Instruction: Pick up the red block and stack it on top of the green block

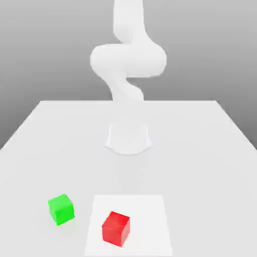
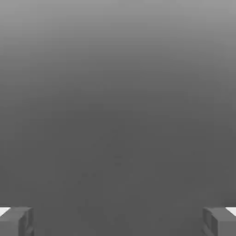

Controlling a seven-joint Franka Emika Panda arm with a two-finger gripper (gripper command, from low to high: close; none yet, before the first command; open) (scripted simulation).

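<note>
Beside the green block (image 1: 61,209), the red block (image 1: 116,229) (probably light, rigid) is best gripped by opposite side faces; the end effector (image 2: 118,222) is spread wide, empty.

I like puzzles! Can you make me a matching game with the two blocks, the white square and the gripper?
Things:
1. red block
2. green block
3. white square
4. gripper

Clues:
A. beside the white square, toward the exterior view's left
B. fingers wide apart
C. flat on the table, under a block
D. on the white square

Pairs: 1-D, 2-A, 3-C, 4-B
</note>
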